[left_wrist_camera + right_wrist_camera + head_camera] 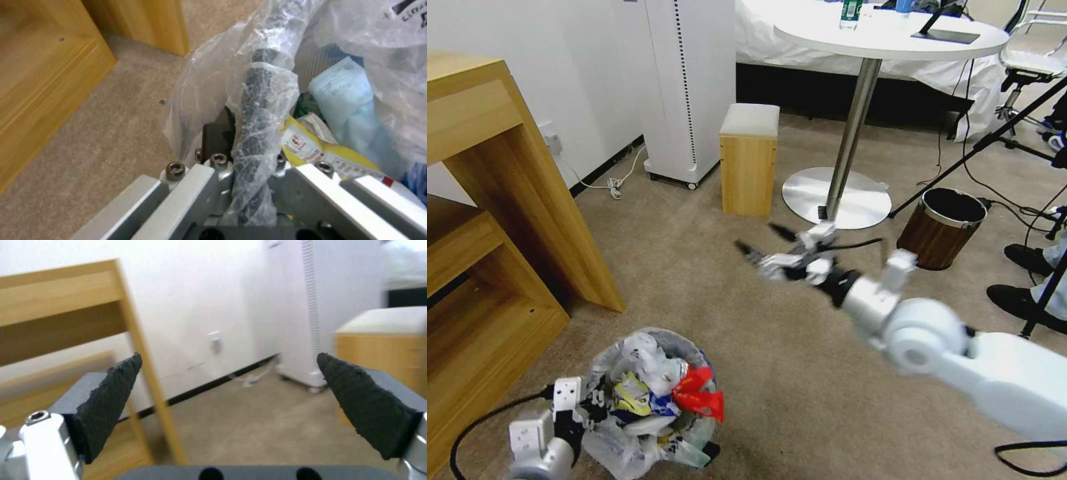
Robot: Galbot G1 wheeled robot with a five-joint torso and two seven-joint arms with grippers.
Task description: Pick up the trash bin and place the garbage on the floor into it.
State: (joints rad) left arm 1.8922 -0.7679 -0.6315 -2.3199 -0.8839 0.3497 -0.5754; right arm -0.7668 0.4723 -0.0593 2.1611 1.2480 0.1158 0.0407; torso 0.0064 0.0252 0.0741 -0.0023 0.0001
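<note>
Trash bin [650, 400] rim clamped in left gripper [249, 186] jaws (right gripper [767, 245] jaws spread, empty, well apart).

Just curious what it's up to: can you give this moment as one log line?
left hand: shut on trash bin rim | bin: full of garbage | right hand: open, empty, above carpet

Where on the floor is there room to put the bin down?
Bare carpet lies open between the wooden desk, the stool and the trash bin. It is crowded on the right: brown bin, tripod legs, cables and shoes.
</note>
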